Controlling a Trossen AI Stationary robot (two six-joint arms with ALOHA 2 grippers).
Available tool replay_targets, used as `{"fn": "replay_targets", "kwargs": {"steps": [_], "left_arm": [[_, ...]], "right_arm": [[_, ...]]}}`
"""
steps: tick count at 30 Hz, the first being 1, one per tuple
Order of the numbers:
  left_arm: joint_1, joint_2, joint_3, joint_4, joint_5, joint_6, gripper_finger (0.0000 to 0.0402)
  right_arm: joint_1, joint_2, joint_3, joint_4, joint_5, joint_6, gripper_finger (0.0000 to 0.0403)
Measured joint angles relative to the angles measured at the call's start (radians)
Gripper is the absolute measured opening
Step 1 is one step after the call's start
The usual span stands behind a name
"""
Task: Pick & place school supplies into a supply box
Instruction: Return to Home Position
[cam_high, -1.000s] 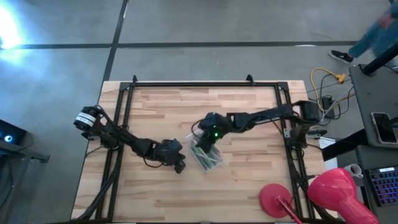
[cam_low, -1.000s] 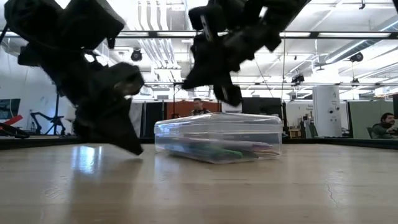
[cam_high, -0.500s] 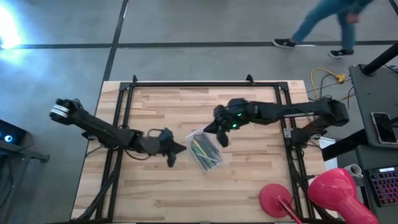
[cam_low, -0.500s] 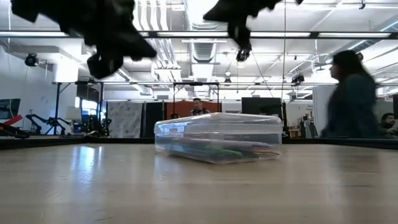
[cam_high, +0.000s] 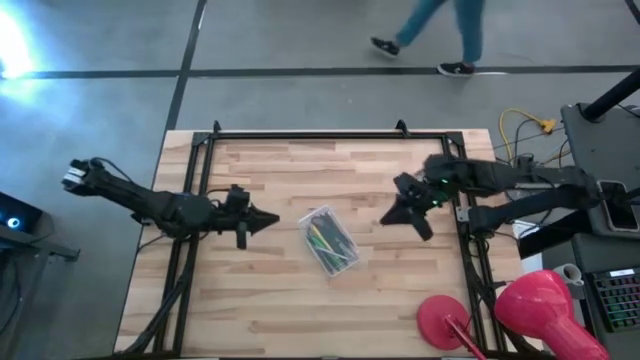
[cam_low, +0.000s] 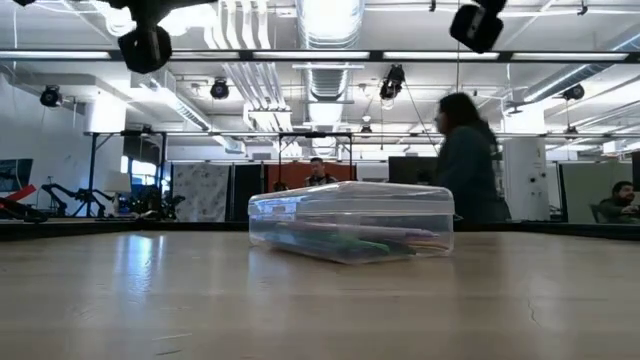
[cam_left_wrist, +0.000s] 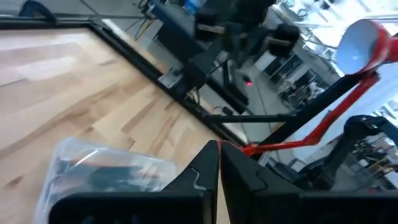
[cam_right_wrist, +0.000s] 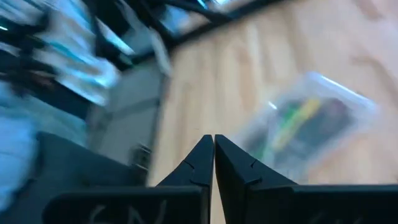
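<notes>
Both arms drawn back from the box (cam_high: 330, 241), left gripper (cam_high: 268, 219) at its 10 o'clock, right gripper (cam_high: 388, 218) at 2 o'clock, fingers pressed together (each empty), pens (cam_high: 326, 238) inside.

Bright ceiling lights (cam_low: 325, 15), glare on table (cam_low: 140, 265)

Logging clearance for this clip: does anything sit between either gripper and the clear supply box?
Nothing visible does. The supply box lies alone mid-table with pens inside. Only bare tabletop separates it from the left gripper on one side and the right gripper on the other, both with fingers shut.
</notes>
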Motion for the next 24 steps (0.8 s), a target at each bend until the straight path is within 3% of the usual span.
{"fn": "replay_targets", "kwargs": {"steps": [5,9,12,18,24], "left_arm": [[0.023,-0.007,-0.069,0.062,0.0,0.001,0.0],[0.03,0.005,-0.177,0.391,0.063,0.146,0.0],[0.071,-0.003,-0.278,0.624,0.167,0.205,0.0],[0.115,-0.081,-0.493,0.855,0.243,0.197,0.0],[0.115,-0.177,-0.561,0.85,0.27,0.219,0.0]], "right_arm": [[0.006,-0.174,-0.341,0.49,-0.056,0.175,0.0009],[0.012,-0.256,-0.588,0.959,-0.045,0.297,0.0009],[0.008,-0.304,-0.699,1.155,-0.053,0.32,0.0009],[-0.036,-0.452,-0.808,1.121,-0.051,0.32,0.0009],[-0.064,-0.64,-0.837,0.865,-0.048,0.282,0.0009]]}}
